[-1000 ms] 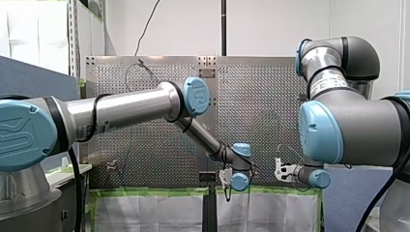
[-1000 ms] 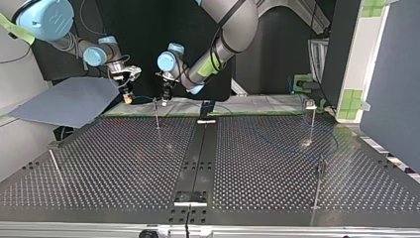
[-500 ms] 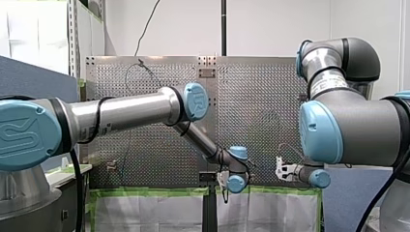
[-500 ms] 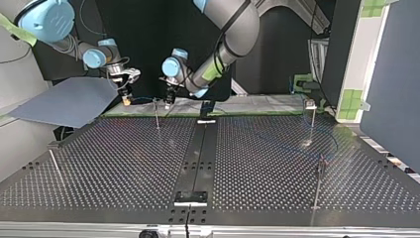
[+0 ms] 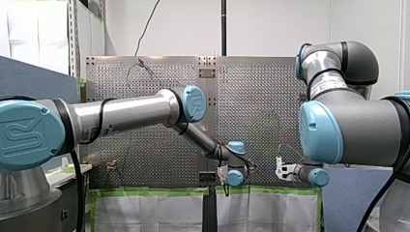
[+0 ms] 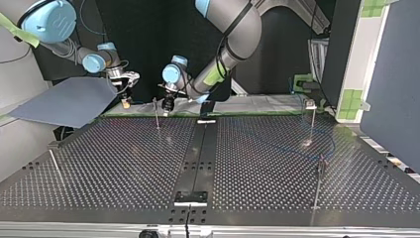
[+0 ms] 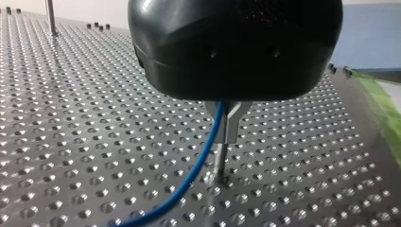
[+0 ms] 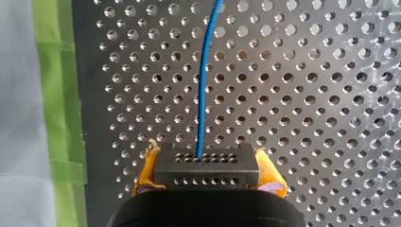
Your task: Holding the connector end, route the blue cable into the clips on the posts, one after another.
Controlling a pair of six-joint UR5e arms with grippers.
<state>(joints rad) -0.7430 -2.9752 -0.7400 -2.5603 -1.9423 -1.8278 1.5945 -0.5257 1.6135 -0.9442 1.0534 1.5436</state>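
In the top view the nearest post (image 6: 317, 184) stands at the right of the table (image 6: 124, 168), and a leaning post (image 6: 54, 166) sits at the left edge. Farther back a shorter post (image 6: 311, 124) rises at the right, and a thin post (image 6: 156, 114) stands near the far edge, left of the middle.

Just beside that thin post hangs my left claw (image 6: 169, 103). Its wrist view shows the metal fingers (image 7: 232, 123) pressed together on the blue cable (image 7: 201, 168), which drops from them and curves away over the table. A slim rod under the fingertips may be a post, but it is hard to tell.

At the far edge, further left, my right claw (image 6: 126, 102) holds the cable's end. Its yellow pads (image 8: 273, 172) pinch the black connector (image 8: 207, 165) above the table, near a strip of green tape (image 8: 56, 94). The cable runs straight ahead from the connector.
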